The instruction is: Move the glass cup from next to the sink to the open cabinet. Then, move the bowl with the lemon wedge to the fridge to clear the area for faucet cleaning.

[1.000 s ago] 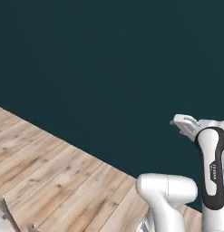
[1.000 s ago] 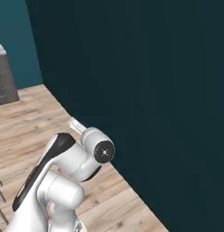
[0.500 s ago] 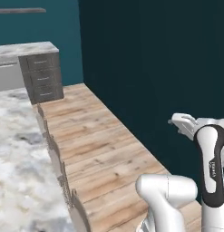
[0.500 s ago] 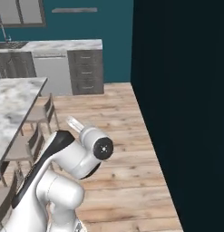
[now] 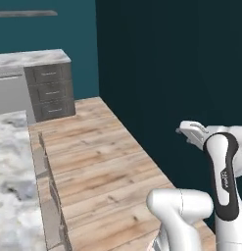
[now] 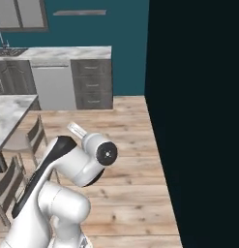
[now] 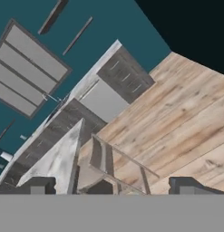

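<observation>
A robot arm stands on a wooden kitchen floor, well away from the sink counter.

In the hand view the gripper (image 7: 109, 188) has its two dark fingertips (image 7: 37, 186) set wide apart with nothing between them. Beyond the fingers lie a chair (image 7: 115, 165), a marble table (image 7: 56, 161) and, further off, the counter with the faucet (image 7: 52, 99) and grey drawers (image 7: 127, 74). The sink (image 6: 7, 50) sits partway along the counter; the glass cup is too small to make out.
</observation>
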